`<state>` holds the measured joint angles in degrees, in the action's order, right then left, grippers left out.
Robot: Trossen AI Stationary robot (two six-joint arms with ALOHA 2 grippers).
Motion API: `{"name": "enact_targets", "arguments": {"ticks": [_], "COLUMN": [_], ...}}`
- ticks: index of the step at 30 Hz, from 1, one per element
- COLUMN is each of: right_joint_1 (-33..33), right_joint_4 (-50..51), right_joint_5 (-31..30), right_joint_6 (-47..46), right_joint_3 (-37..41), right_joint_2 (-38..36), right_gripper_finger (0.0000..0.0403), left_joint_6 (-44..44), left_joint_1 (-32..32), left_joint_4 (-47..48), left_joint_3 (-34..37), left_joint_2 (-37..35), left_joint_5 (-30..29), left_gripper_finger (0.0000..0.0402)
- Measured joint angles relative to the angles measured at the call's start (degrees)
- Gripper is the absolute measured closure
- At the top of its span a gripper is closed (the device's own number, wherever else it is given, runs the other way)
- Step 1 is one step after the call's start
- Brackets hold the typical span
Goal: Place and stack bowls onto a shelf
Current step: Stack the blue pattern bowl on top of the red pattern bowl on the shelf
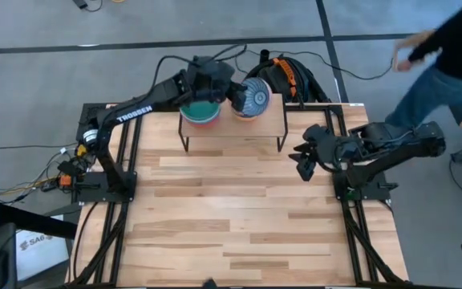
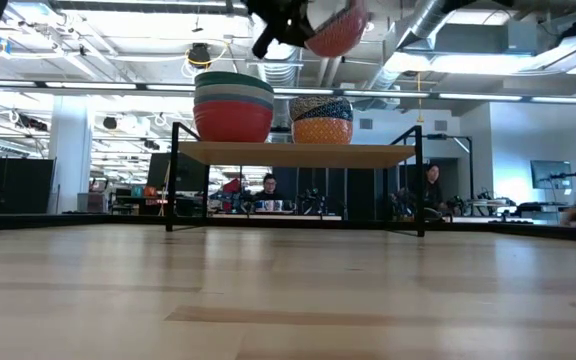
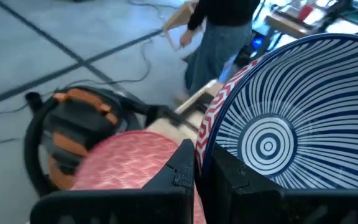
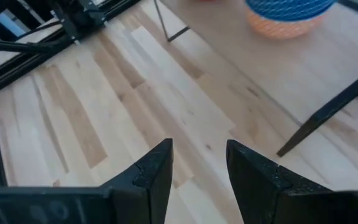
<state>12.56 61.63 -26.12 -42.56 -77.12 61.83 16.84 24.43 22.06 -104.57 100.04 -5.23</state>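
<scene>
The left gripper [image 1: 233, 95] pinched the pink-red bowl's [image 2: 336, 30] rim, holding it above the shelf [image 1: 271, 124] at 12 o'clock. The right gripper [image 1: 303, 160] waited spread at 3 o'clock.

- From above, my left arm [image 1: 147, 100] covers only the far part of the teal-green bowl stack [image 1: 200, 114] at the shelf's [image 1: 267, 128] left end; I cannot count those bowls there.
- Low view: the left gripper [image 2: 286, 22] and the pink-red bowl [image 2: 335, 30] are cut by the top edge.
- Left wrist view: the blue-and-white striped bowl [image 3: 291, 118] runs off the frame; the person [image 3: 219, 31] behind is cut at the shoulders.
- Right wrist view: the bowl pair [image 4: 283, 14] is cropped and blurred; pattern unreadable.
- High view: the person [image 1: 435, 68] off the table's far right corner is blurred, partly out of frame.
</scene>
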Motion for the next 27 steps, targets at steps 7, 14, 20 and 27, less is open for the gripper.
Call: {"name": "enact_targets", "arguments": {"ticks": [7, 14, 20, 27], "right_joint_1": [-6.7, -14.1, -18.1, -19.5], "right_joint_4": [0.1, -0.5, -0.1, 0.3], "right_joint_5": [0.9, 5.4, 8.6, 9.0], "right_joint_6": [4.5, 9.3, 10.4, 11.9], "right_joint_3": [0.0, 0.0, 0.0, 0.0], "right_joint_2": [-2.4, -2.9, -2.6, -2.6], "right_gripper_finger": [0.0227, 0.0227, 0.0227, 0.0227], "left_joint_6": [-1.8, -3.7, -5.3, -8.7], "left_joint_1": [6.9, 9.0, 8.6, 9.0], "left_joint_4": [6.3, 6.3, 7.2, 9.0], "left_joint_3": [0.0, 0.0, -1.0, -1.7], "left_joint_2": [0.9, 3.4, 6.0, 6.1], "left_joint_5": [1.4, 3.1, 2.8, 3.1], "left_gripper_finger": [0.0401, 0.0401, 0.0401, 0.0391]}}
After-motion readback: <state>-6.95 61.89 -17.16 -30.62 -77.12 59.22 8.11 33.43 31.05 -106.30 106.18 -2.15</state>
